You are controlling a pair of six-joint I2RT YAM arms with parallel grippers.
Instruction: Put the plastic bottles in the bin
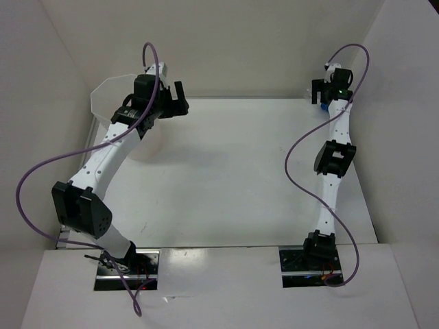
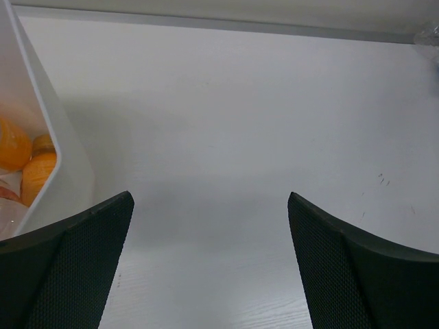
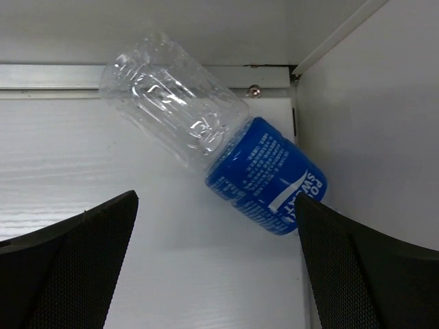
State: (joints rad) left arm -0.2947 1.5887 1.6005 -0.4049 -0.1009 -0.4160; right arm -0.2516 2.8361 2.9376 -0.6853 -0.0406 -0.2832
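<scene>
Plainly the right gripper is the nearer one: the clear bottle lies on its side in the far right corner of the table, at 12 o'clock from its jaws, which stand wide apart. Its long axis runs 10 to 4 o'clock, slantwise to the gap. The left gripper, jaws likewise apart and empty, hangs beside the bin, where orange bottles lie.

A white table sits enclosed by pale walls, a small screw at its back corner
</scene>
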